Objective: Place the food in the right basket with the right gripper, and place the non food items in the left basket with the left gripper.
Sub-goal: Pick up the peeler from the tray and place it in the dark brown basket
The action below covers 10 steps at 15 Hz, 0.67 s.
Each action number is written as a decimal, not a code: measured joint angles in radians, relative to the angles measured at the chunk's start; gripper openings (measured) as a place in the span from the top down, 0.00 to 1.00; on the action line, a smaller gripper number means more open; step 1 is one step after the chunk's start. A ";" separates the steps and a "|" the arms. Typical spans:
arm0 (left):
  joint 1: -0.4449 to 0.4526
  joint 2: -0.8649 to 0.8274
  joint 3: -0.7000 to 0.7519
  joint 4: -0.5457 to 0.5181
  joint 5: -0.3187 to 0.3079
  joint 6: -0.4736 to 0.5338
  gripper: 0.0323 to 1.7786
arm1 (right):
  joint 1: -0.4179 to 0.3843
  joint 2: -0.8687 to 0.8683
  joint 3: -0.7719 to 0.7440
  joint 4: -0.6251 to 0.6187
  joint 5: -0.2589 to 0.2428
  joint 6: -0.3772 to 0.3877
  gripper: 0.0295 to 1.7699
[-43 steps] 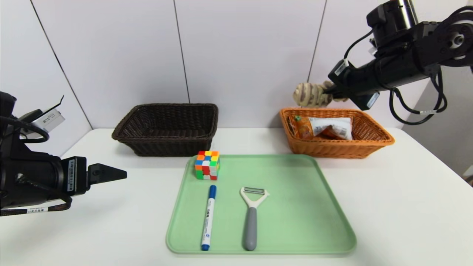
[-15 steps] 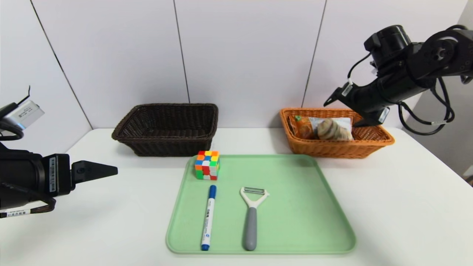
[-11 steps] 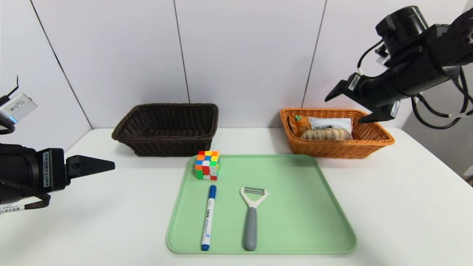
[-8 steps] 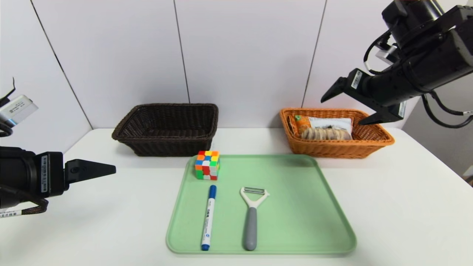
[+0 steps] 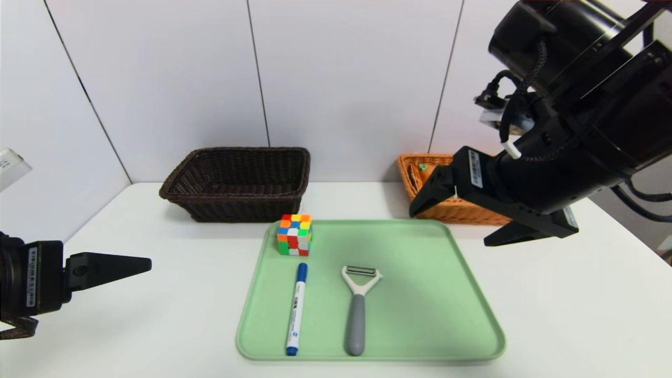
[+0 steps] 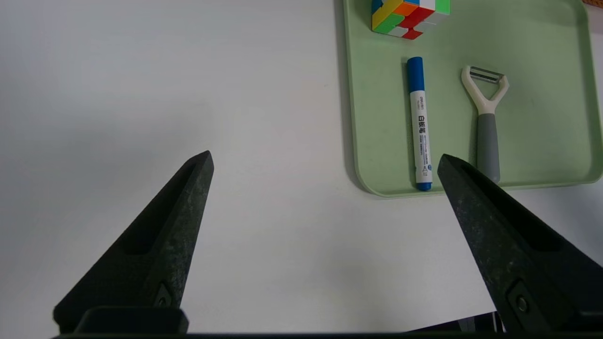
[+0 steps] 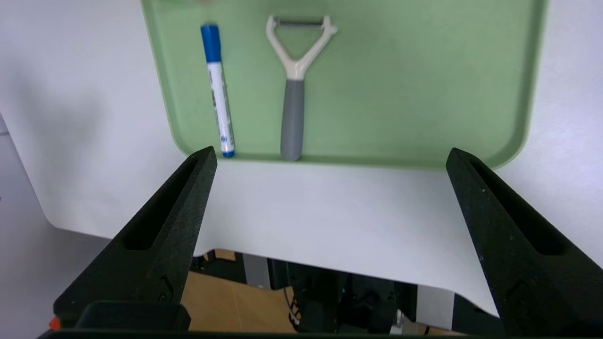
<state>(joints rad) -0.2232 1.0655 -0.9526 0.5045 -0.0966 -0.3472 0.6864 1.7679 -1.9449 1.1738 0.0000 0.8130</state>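
Right claw (image 5: 452, 219) spread wide, holding nothing, hanging above the tabletop (image 5: 577, 304) in front of the orange-tan right basket (image 5: 420, 176) and hiding most of it; food mostly hidden from here. Left claw (image 6: 325, 162) also spread and empty, low over the tabletop's left side, well apart from the green tray (image 5: 430, 315). On the tray: puzzle cube (image 5: 294, 234) at the far left corner, marker (image 5: 296, 308) and peeler (image 5: 357, 307) side by side nearer. Dark left basket (image 5: 237, 182) behind the cube.

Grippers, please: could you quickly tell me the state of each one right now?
Left gripper: open, holding nothing, over the table beside the tray.
Right gripper: open, holding nothing, above the tray's near edge.
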 joint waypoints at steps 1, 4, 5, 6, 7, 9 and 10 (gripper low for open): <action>0.000 -0.011 0.000 0.000 0.000 0.000 0.05 | 0.019 0.011 0.000 0.001 0.004 0.010 0.05; -0.002 -0.042 0.001 0.003 -0.001 0.001 0.05 | 0.043 0.034 0.000 0.006 0.011 0.013 0.04; -0.003 -0.048 0.000 0.006 -0.001 0.001 0.05 | 0.048 0.038 0.000 0.009 0.011 0.013 0.04; -0.003 -0.051 -0.003 0.008 -0.001 0.001 0.05 | 0.050 0.041 0.000 0.017 0.012 0.012 0.04; -0.004 -0.054 -0.004 0.007 -0.001 0.003 0.05 | 0.055 0.042 0.000 0.026 0.012 0.011 0.04; -0.010 -0.058 -0.002 0.008 -0.002 0.004 0.05 | 0.076 0.050 0.000 0.031 0.012 0.010 0.04; -0.016 -0.062 -0.001 0.012 -0.002 0.003 0.05 | 0.093 0.057 0.000 0.042 0.013 0.004 0.04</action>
<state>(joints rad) -0.2394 1.0038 -0.9534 0.5166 -0.0989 -0.3443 0.7794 1.8251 -1.9445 1.2155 0.0128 0.8168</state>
